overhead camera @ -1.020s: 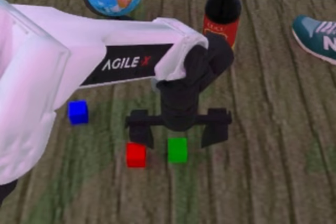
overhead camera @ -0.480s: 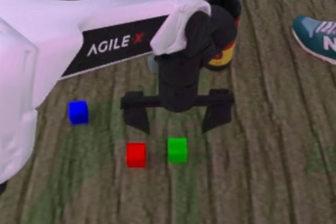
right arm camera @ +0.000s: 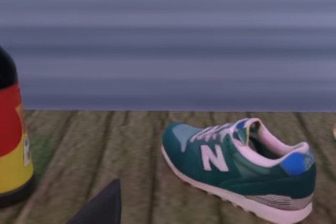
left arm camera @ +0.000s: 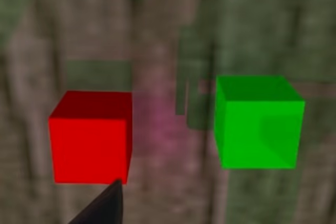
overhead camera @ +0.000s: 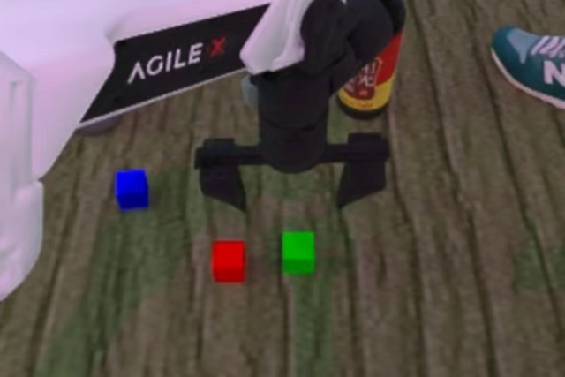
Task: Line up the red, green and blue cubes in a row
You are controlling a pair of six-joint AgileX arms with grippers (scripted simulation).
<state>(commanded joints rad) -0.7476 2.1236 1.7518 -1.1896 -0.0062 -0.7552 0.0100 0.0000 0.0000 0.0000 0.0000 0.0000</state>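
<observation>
The left gripper point(overhead camera: 291, 184) hangs with fingers spread, empty, just behind the green cube point(overhead camera: 298, 252). The red cube point(overhead camera: 229, 260) sits just beside the green cube's left, the blue cube point(overhead camera: 131, 189) farther left and apart.

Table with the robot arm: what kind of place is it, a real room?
Probably not real: it looks like a computer-made test table. The wooden table holds unrelated props, a sauce bottle, a sneaker, and plain red, green and blue cubes.
</observation>
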